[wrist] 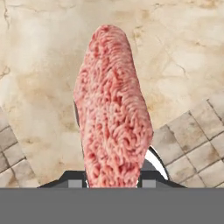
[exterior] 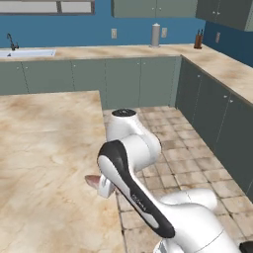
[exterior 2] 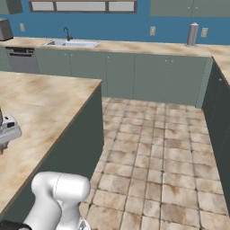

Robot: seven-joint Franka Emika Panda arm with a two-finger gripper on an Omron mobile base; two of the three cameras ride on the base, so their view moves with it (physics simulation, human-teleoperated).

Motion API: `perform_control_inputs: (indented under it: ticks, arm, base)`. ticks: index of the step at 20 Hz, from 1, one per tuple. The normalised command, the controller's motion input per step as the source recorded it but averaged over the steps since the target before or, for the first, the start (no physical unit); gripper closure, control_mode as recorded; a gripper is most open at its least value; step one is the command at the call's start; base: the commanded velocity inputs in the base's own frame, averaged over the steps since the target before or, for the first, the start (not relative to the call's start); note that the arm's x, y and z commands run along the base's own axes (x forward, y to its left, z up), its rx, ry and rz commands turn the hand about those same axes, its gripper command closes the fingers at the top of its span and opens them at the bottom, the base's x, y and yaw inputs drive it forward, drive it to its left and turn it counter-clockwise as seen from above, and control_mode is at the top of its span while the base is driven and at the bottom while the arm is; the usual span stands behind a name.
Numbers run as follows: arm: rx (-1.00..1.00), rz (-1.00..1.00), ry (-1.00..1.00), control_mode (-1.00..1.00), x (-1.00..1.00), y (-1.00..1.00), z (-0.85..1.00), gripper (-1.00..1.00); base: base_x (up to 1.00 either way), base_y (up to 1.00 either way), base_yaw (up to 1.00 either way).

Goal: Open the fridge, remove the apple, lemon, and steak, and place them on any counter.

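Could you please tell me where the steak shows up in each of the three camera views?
Left base view: steak, a pink tip left of the gripper, over the counter edge.
Right base view: I can't make it out.
Hand view: steak, centre, held in the gripper.
Shared landmark: the counter's edge beside the tiled floor.

Even, bright light is filling the whole kitchen, with no single lamp or window showing itself as the source. Hardly any cast shadows are falling on the tiled floor; only the grey-green side of the counter is sitting darker than its beige top. A soft sheen is running along the arm's white shells in the left base view, though nothing is glaring. All the pictures are looking slightly soft and coarse, edges a little jagged. In the hand view the steak is looming very close, its grain staying fairly sharp, while the stone beneath is smearing a bit. Straight lines are not bending at the edges.
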Motion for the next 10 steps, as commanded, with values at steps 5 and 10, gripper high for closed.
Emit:
perform_control_inputs:
  ticks: [5,10]
  arm:
    - [-0.09,0.11,0.07,-1.00,0.75,0.51,-0.78,1.00]
    - [-0.04,0.11,0.21,-1.00,0.80,0.36,-0.63,1.00]
  base:
    - [0.00,0.00,0.00]
    - [0.00,0.00,0.00]
